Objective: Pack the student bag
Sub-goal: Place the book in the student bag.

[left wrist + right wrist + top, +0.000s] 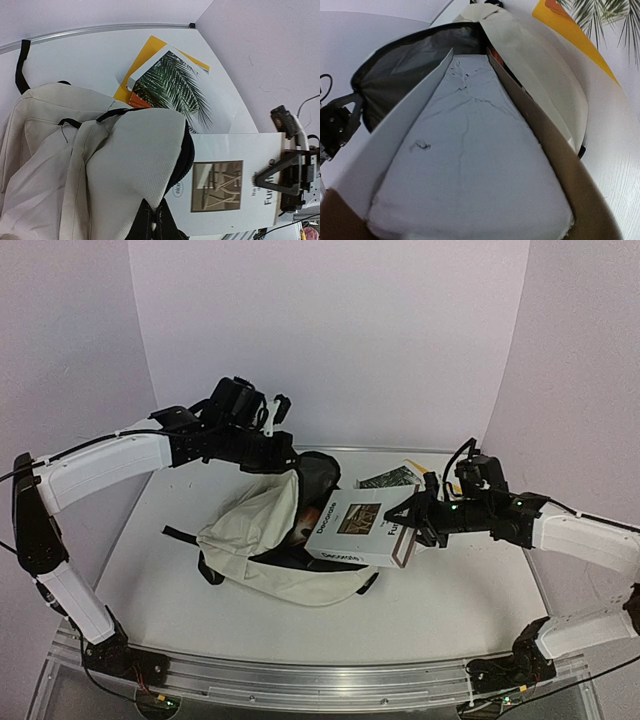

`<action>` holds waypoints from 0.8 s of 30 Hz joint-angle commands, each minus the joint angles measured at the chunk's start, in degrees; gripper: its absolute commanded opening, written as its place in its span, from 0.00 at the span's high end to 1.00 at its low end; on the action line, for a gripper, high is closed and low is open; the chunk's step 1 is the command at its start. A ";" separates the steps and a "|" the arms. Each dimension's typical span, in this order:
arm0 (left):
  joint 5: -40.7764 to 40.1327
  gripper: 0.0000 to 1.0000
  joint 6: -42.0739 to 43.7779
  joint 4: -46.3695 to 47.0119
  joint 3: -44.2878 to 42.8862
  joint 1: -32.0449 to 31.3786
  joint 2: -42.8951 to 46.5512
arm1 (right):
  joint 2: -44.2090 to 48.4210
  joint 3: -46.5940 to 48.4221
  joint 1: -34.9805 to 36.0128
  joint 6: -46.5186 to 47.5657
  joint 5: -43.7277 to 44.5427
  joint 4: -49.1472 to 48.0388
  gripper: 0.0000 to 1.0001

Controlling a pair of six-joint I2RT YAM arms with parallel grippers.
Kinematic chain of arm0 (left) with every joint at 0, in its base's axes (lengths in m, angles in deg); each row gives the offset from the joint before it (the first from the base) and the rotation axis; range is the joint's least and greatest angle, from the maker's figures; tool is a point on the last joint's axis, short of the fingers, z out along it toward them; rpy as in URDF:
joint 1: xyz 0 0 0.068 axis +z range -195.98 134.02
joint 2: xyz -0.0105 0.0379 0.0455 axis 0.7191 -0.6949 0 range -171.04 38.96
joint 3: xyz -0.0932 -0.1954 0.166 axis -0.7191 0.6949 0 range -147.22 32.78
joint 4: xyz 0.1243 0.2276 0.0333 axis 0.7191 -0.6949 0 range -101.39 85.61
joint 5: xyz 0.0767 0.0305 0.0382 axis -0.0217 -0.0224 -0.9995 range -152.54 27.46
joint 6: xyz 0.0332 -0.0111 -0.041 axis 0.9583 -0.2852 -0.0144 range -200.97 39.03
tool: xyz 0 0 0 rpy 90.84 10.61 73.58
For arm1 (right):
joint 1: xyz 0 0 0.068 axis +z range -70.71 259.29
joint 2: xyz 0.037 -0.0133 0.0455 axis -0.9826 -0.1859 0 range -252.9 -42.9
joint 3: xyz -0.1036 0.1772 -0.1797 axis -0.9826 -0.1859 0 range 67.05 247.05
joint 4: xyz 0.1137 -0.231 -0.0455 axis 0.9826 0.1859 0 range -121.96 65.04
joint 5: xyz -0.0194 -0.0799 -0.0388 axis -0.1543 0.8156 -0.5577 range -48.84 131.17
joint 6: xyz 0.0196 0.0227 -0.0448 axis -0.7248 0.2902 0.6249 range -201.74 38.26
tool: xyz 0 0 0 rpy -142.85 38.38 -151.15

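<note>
Cream, black-lined student bag (250, 535) gapes — left pincer (154, 222) clenches it, right pincer (412, 525) grips book (350, 525).

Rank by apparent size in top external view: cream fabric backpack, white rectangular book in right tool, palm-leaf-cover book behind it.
1. cream fabric backpack
2. white rectangular book
3. palm-leaf-cover book: smallest as seen, but mostly hidden behind the white book, so true size unsure.
</note>
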 commanded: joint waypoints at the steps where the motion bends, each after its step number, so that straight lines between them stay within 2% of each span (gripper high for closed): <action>1: 3.48 1.00 1.05 8.86 -4.74 0.27 5.10 | -4.02 -1.19 0.72 -3.97 -2.61 -12.69 0.59; 8: 6.51 1.00 1.37 9.59 -5.89 0.50 4.61 | -12.15 -0.71 2.06 -7.61 -0.38 -21.27 0.59; 18: 12.14 1.00 1.62 10.78 -9.16 1.01 2.39 | -20.54 -0.03 3.59 -13.23 8.71 -25.22 0.60; 22: 13.81 1.00 1.09 11.40 -8.90 1.47 1.91 | -23.33 -0.72 3.88 -17.99 10.38 -34.29 0.60; 24: 14.55 1.00 0.43 11.63 -8.55 1.76 1.60 | -25.76 1.01 4.14 -18.22 11.09 -35.73 0.60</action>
